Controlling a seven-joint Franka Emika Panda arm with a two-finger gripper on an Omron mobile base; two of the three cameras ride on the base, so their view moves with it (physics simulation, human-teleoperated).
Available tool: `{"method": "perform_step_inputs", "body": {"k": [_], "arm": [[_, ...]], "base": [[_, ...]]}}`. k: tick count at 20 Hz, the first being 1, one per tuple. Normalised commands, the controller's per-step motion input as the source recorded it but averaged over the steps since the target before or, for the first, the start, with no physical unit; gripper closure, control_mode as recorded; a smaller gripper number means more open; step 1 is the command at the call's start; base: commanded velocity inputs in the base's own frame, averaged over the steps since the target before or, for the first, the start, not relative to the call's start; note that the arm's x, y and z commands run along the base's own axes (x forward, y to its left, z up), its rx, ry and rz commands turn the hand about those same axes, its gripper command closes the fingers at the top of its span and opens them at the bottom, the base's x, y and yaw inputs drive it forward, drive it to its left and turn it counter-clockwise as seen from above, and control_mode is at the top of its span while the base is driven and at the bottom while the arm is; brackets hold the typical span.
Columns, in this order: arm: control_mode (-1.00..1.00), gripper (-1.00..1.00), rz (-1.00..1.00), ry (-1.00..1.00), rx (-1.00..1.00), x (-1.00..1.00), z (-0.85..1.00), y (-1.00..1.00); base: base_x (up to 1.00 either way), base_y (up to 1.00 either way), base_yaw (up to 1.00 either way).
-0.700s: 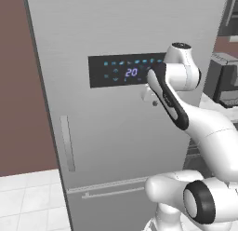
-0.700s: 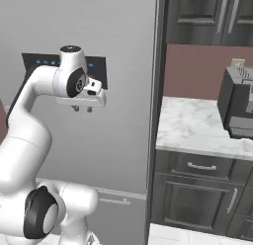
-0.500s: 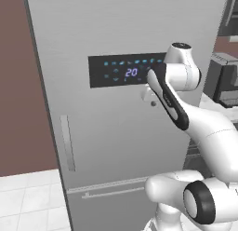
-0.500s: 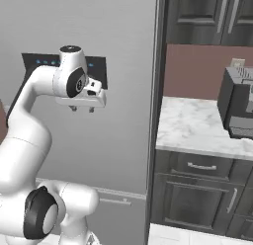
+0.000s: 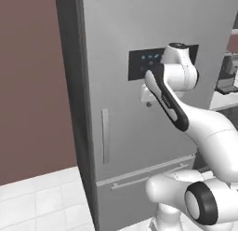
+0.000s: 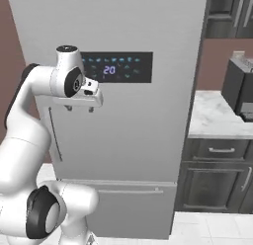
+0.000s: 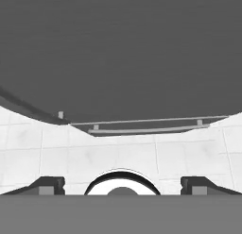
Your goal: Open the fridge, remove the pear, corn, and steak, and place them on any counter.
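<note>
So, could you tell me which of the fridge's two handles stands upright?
The vertical bar handle on the upper door of the fridge; the long handle on the bottom drawer runs horizontally.

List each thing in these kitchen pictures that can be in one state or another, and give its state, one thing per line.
fridge: upper door shut, nothing taken out yet.
fridge drawer: shut.
display panel: lit, showing a blue "20".
vertical bar handle: untouched, no fingers on it.
gripper: open, holding nothing, pointing down in front of the door.
cabinet drawer: shut, under the marble counter.
</note>
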Motion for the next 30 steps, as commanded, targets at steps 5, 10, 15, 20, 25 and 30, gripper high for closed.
{"method": "perform_step_inputs", "body": {"k": [5, 10, 15, 20, 25, 30], "arm": [[1.0, -1.0, 0.0, 0.0, 0.0, 0.0, 0.0, 0.0], [1.0, -1.0, 0.0, 0.0, 0.0, 0.0, 0.0, 0.0], [1.0, -1.0, 0.0, 0.0, 0.0, 0.0, 0.0, 0.0], [1.0, -1.0, 0.0, 0.0, 0.0, 0.0, 0.0, 0.0], [-1.0, -1.0, -0.19, 0.0, 0.0, 0.01, -0.23, 0.29], [-1.0, -1.0, 0.0, -0.18, 0.09, 0.05, -0.4, 0.07]], "base": [[-0.49, 0.86, -0.42], [-0.39, 0.76, -0.45], [-0.32, 0.66, -0.46], [-0.18, 0.54, -0.42], [0.0, 0.1, -0.07], [0.0, 0.0, 0.0]]}}
